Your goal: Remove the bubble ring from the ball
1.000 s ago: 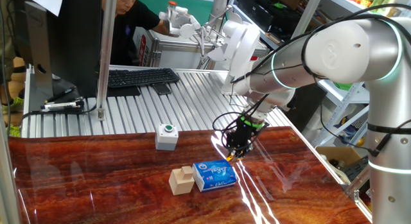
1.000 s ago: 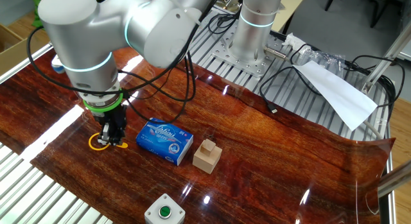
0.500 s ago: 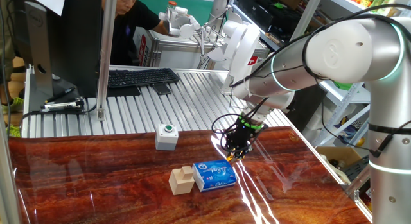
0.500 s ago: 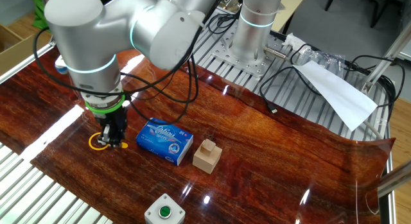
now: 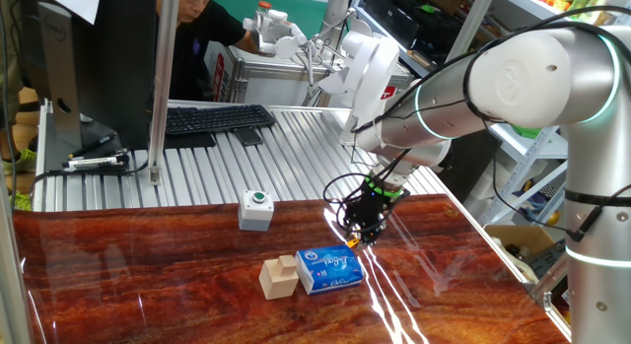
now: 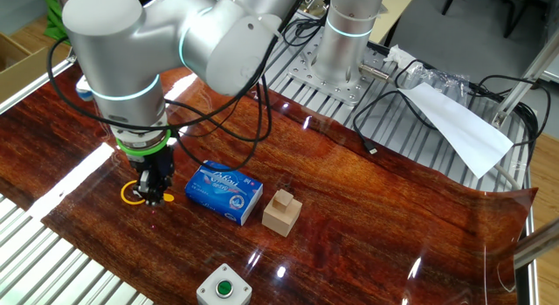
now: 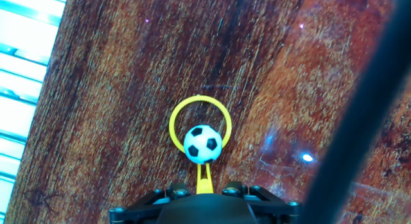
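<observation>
The yellow bubble ring (image 7: 174, 117) lies flat on the wooden table, with the small black-and-white ball (image 7: 203, 144) sitting on its near rim, where the handle (image 7: 204, 179) joins. That handle runs back between the fingers of my gripper (image 7: 204, 187). The jaws stand open, with a small gap showing on each side of the handle. In one fixed view the gripper (image 5: 361, 234) points down just right of the blue tissue pack (image 5: 329, 268). In the other fixed view the ring (image 6: 130, 196) shows beside the gripper (image 6: 154, 197); the ball is hidden there.
A wooden block (image 5: 278, 276) stands left of the tissue pack. A grey box with a green button (image 5: 256, 210) sits further back. A keyboard (image 5: 217, 118) and a monitor lie on the slatted metal surface behind. A person is at the far side.
The arm has barely shifted between the frames. Ring, tissue pack and block lie where they were.
</observation>
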`<state>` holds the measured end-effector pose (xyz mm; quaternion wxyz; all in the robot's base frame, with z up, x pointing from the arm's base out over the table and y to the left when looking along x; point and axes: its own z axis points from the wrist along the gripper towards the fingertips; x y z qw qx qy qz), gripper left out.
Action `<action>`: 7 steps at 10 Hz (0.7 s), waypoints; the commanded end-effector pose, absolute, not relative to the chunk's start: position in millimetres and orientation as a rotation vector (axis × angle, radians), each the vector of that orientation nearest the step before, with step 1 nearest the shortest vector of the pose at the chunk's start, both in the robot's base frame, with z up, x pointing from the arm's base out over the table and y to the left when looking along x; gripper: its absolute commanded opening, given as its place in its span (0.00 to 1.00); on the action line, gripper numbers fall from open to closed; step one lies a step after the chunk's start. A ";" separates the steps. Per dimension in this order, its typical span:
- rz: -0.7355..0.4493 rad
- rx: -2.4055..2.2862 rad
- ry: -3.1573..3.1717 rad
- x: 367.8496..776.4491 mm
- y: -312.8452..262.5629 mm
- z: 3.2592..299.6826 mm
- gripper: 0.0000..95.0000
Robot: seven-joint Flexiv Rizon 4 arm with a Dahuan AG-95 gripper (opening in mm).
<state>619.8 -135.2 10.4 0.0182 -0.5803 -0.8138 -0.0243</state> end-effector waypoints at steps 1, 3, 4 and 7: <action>-0.080 -1.795 -2.531 620.2 -134.2 10.5 0.40; -0.085 -1.792 -2.536 620.4 -134.1 10.2 0.40; -0.087 -1.793 -2.537 620.5 -134.1 9.9 0.40; -0.087 -1.792 -2.549 620.9 -134.0 8.3 0.40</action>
